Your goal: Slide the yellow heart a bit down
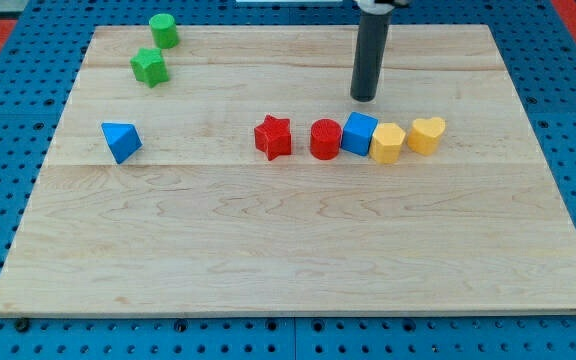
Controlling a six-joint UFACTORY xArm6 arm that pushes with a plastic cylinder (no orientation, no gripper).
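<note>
Camera view picks up the wooden tabletop point(298, 260), bare along the view's bottom. Mid-board sits a row — blue triangle point(120, 141) far left, red star point(273, 137), red cylinder point(325, 139), blue cube point(359, 133), yellow hexagon point(387, 143), then the yellow heart point(427, 134) at the right end. Above the cube, the tip point(364, 98) rests clear of every block — a plain rod, no end effector to clench. Farthest back: green star point(149, 67), green cylinder point(163, 30).

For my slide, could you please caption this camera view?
My tip hovers above the blue cube, left of the yellow heart.
</note>
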